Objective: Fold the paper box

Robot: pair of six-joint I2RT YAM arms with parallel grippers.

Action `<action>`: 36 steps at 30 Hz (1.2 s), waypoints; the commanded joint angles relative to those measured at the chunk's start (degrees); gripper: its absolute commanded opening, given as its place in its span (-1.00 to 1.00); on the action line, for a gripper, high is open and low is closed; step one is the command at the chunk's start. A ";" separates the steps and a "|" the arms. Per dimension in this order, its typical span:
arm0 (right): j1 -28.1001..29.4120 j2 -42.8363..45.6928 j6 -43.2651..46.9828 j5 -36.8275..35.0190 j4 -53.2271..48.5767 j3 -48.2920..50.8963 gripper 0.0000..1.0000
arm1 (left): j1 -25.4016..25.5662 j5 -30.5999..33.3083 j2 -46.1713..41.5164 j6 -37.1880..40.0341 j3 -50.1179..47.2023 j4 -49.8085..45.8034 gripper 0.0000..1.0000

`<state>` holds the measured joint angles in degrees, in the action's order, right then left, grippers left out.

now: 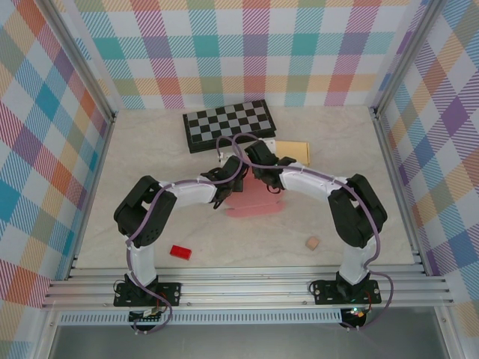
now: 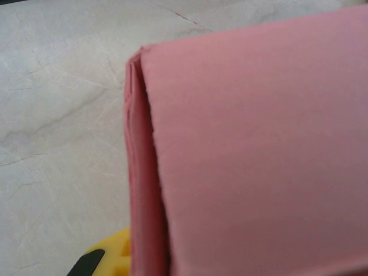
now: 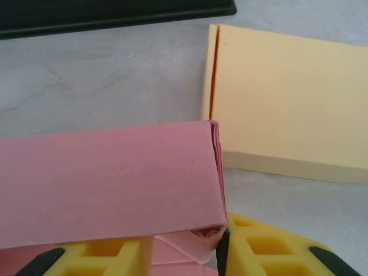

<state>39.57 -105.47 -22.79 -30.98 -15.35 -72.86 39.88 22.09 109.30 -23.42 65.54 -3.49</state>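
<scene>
Pink card, smooth and matte, forms the paper box (image 1: 254,203), which you will find lying on the pale, veined table (image 1: 150,157) just nearside of the glossy black-and-grey chessboard (image 1: 228,125). At the chessboard's near right corner sits a flat rectangular yellow pad (image 3: 287,98) with a slit along one edge, just beside the box's folded corner. Your left gripper (image 1: 223,196) is clamped on the box's stacked, layered edge, with one yellow finger (image 2: 109,259) showing beside it. Your right gripper (image 3: 190,253) has its ribbed yellow jaws a little apart, a crumpled pink flap lying in the gap under the box's flat panel. Well nearside of the chessboard lie a small red block (image 1: 179,252) and a tan cube (image 1: 312,243).
</scene>
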 commanded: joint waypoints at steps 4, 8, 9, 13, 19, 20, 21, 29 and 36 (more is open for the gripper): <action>-0.74 3.20 5.87 10.25 10.04 6.52 -0.23 | 0.21 -4.14 -1.52 -1.31 0.79 -3.28 -1.00; -2.98 4.74 9.14 15.77 14.00 11.21 -0.09 | -0.30 -6.52 -2.74 -1.61 0.64 -3.52 -1.00; -3.62 5.38 9.95 17.00 14.73 12.07 -0.07 | -0.39 -6.91 -3.01 -1.57 0.64 -3.71 -1.00; -6.37 7.25 12.93 22.34 15.53 14.21 -0.03 | -0.90 -8.46 -4.06 -1.79 0.42 -4.27 -1.00; -7.46 8.67 17.30 27.23 15.44 15.70 -0.02 | -1.71 -9.46 -4.95 -2.79 -0.06 -4.12 -1.00; -7.57 9.15 17.68 27.82 15.93 16.26 -0.02 | -1.82 -9.62 -5.05 -2.92 -0.14 -4.07 -1.00; -7.59 9.47 17.90 28.33 16.16 16.71 -0.02 | -1.95 -9.69 -5.06 -3.09 -0.15 -4.05 -1.00; -7.93 10.66 19.48 28.94 15.71 18.01 -0.03 | -2.79 -11.19 -5.89 -4.32 -0.85 -3.55 -1.00; -7.93 9.52 20.73 28.89 15.56 17.67 -0.03 | -3.12 -12.65 -6.81 -5.11 -0.85 -3.55 -1.00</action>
<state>31.48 -96.57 -3.66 -4.62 -1.02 -55.70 37.28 11.81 105.62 -26.87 64.97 -8.16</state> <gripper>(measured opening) 0.484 0.079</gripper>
